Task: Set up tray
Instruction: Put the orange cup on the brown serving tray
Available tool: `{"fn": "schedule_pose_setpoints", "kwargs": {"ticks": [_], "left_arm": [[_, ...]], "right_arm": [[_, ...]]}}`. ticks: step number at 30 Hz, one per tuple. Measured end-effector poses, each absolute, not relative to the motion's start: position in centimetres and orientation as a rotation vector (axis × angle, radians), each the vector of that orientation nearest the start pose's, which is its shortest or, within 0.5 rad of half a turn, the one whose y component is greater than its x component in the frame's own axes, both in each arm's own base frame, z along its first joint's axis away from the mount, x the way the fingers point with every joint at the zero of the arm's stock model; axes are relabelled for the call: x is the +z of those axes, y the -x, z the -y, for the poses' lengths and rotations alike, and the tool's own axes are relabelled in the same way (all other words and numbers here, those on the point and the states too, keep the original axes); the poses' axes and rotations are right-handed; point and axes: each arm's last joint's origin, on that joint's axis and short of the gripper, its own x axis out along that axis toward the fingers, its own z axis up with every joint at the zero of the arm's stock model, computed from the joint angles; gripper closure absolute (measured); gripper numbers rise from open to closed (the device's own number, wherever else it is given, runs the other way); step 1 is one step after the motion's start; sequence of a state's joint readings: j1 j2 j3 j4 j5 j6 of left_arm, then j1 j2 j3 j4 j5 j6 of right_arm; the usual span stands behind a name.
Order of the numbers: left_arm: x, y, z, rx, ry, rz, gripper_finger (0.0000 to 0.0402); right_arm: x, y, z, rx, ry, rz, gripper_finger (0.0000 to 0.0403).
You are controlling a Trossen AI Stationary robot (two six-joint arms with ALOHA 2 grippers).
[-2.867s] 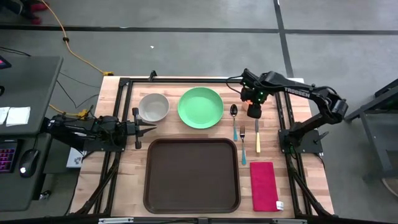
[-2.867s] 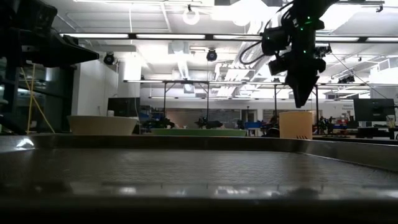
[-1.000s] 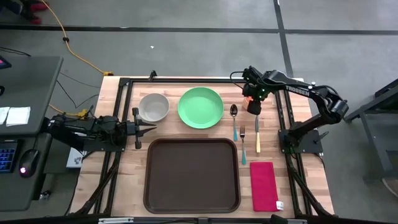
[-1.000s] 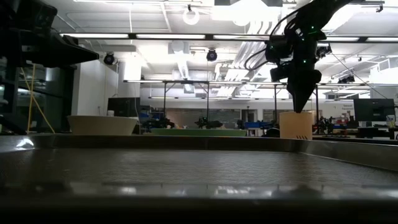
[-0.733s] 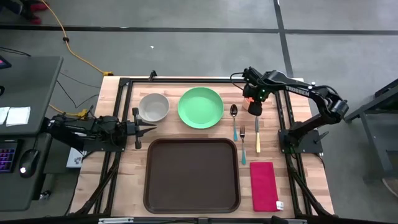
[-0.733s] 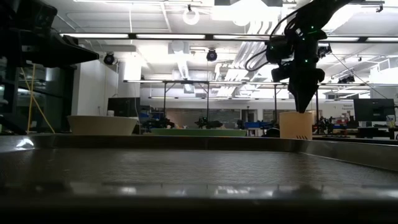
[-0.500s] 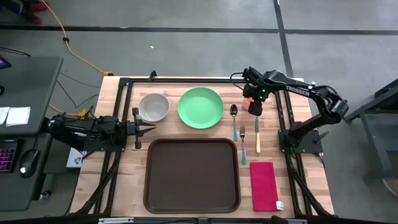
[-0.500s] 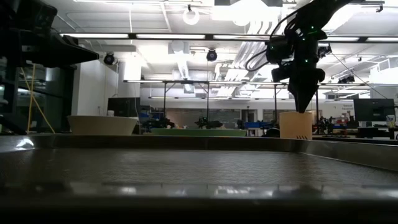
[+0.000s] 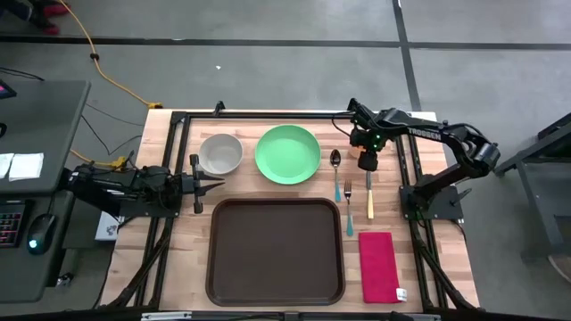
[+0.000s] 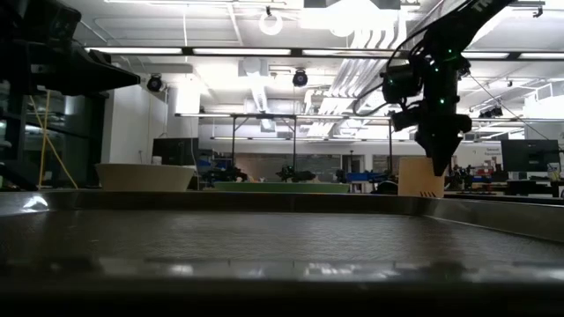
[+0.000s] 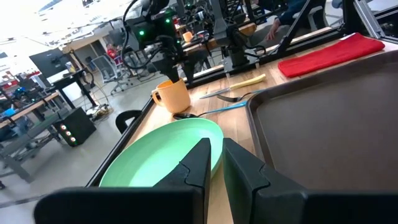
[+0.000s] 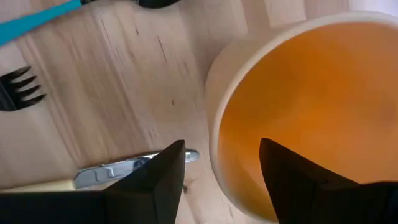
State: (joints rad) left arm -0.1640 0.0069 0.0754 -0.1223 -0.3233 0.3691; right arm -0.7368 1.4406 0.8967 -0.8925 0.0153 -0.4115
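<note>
I find the tray (image 9: 275, 251) lying flat on the near-centre of the table (image 9: 183, 259), empty, its long side facing me. Behind it stand a white bowl (image 9: 219, 153) and a green plate (image 9: 287, 153), side by side and apart from the tray's rim. To the right of the plate lie a spoon (image 9: 335, 169), a fork (image 9: 348, 207) and a yellow-handled knife (image 9: 369, 198), close together in a row. A red napkin (image 9: 378, 266) lies just beside the tray's right edge, not touching it.

The right tool (image 9: 366, 161) hangs point-down over an orange mug (image 12: 298, 118) that stands at the far end of the knife. In the right wrist view its fingers (image 12: 161, 174) are spread, one outside the mug wall and one over the mug's inside; I cannot tell whether either touches the wall.

The left tool (image 9: 217, 185) waits at the table's left edge, level with the bowl. Its fingers (image 11: 200, 163) sit close together with a narrow gap, pinching nothing.
</note>
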Motion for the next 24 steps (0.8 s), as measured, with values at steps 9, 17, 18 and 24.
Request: {"fn": "schedule_pose_setpoints", "kwargs": {"ticks": [9, 17, 18, 24], "left_arm": [[17.68, -9.17, 0.59, 0.148, -0.381, -0.081, 0.0328], [17.69, -9.17, 0.59, 0.148, -0.381, -0.080, 0.0328], [17.69, -9.17, 0.58, 0.148, -0.381, -0.080, 0.0328], [17.69, -9.17, 0.58, 0.149, -0.381, -0.081, 0.0328]], "right_arm": [[19.38, -17.91, 16.31, -0.333, -0.175, -1.422, 0.0218], [19.38, -17.94, 16.31, -0.334, -0.183, -1.416, 0.0242], [19.38, -17.94, 16.31, -0.334, -0.183, -1.416, 0.0251], [19.38, -17.95, 16.30, -0.332, -0.184, -1.413, 0.0305]]}}
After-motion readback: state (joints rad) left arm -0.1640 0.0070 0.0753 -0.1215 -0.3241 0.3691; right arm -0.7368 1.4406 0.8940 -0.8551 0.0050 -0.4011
